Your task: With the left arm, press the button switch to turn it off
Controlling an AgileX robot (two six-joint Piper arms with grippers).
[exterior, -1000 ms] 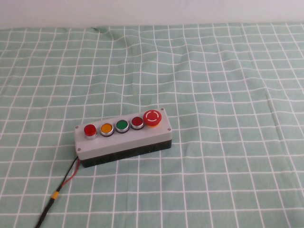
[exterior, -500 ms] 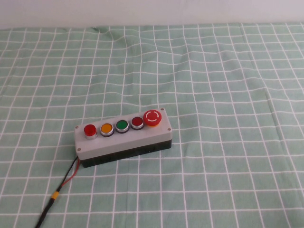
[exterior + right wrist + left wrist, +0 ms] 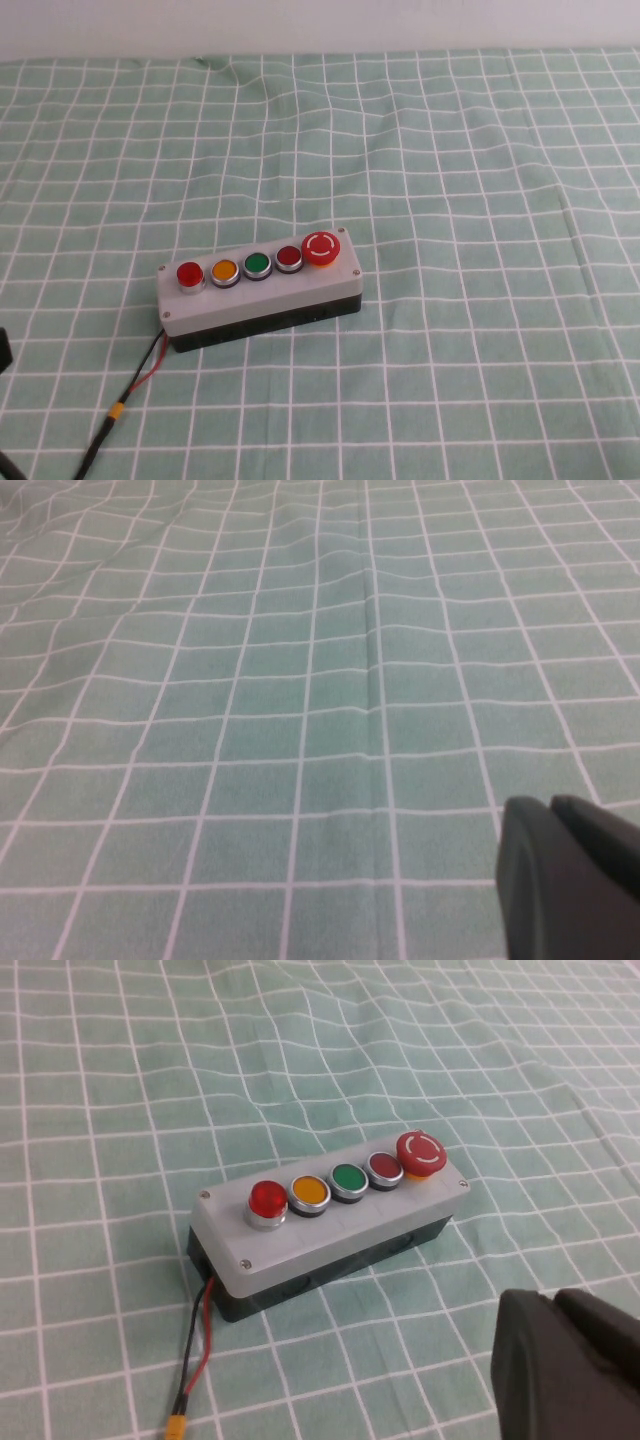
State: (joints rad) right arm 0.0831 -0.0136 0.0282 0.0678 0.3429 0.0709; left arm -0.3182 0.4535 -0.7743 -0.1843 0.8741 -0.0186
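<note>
Bright even light, soft shadows, no glare, sharp focus

Left claw (image 3: 570, 1370) near grey box (image 3: 330, 1235), apart from button switch (image 3: 267, 1201).

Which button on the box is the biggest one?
The red mushroom button with white arrows, at the box's right end. The other four are small and flat. Both grippers are away from the box.

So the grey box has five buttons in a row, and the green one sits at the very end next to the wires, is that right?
Not quite. On the grey box, the end button beside the wires is the bright red button switch; the green button sits in the middle. The high view shows it. The left gripper and right gripper are clear of the box.
</note>
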